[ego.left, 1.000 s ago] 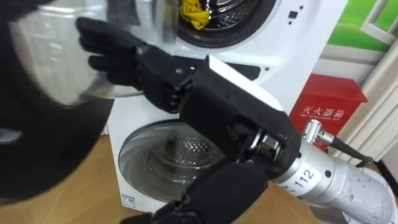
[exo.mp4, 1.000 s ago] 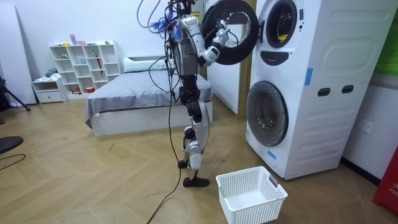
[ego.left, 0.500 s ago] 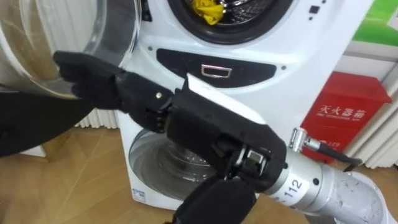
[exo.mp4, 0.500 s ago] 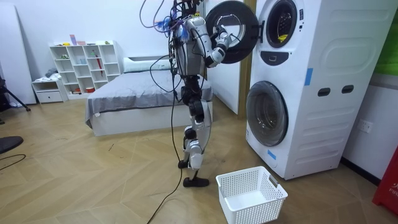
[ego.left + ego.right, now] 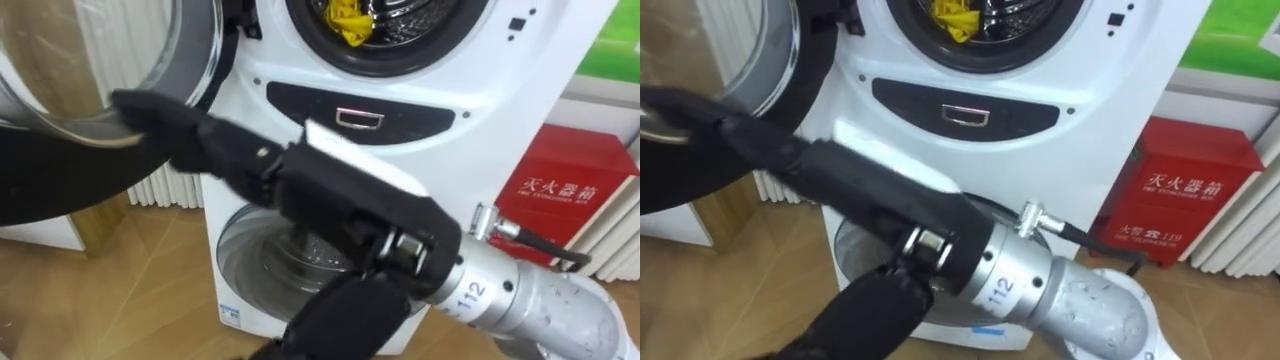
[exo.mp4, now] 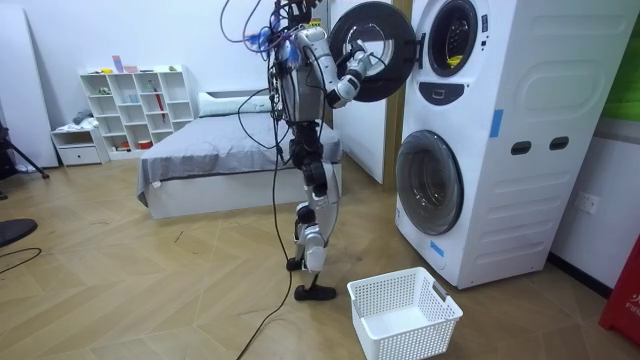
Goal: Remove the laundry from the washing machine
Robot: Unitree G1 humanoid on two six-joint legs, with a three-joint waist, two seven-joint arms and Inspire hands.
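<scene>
The upper washing machine [image 5: 450, 90] has its round door [image 5: 60, 170] swung out to my left. A yellow cloth [image 5: 347, 20] lies in the open drum; it also shows at the top of the right eye view as a yellow cloth [image 5: 952, 20]. My right hand [image 5: 170, 125] reaches across to the door, its straight fingers against the door's glass bowl and rim, holding nothing. In the room view I stand upright in front of the stacked machines [image 6: 480, 140] with that right hand [image 6: 352, 75] raised to the door.
A second washer with a closed glass door [image 5: 290, 265] sits under the open one. A red box [image 5: 575, 195] stands on the right by a white radiator. A white laundry basket [image 6: 403, 312] rests on the wood floor near my feet. A bed [image 6: 220, 150] lies behind me.
My right hand has moved left along with the door, which now stands wider open. The eye view has barely shifted, with the drum opening still cut off at the top.
</scene>
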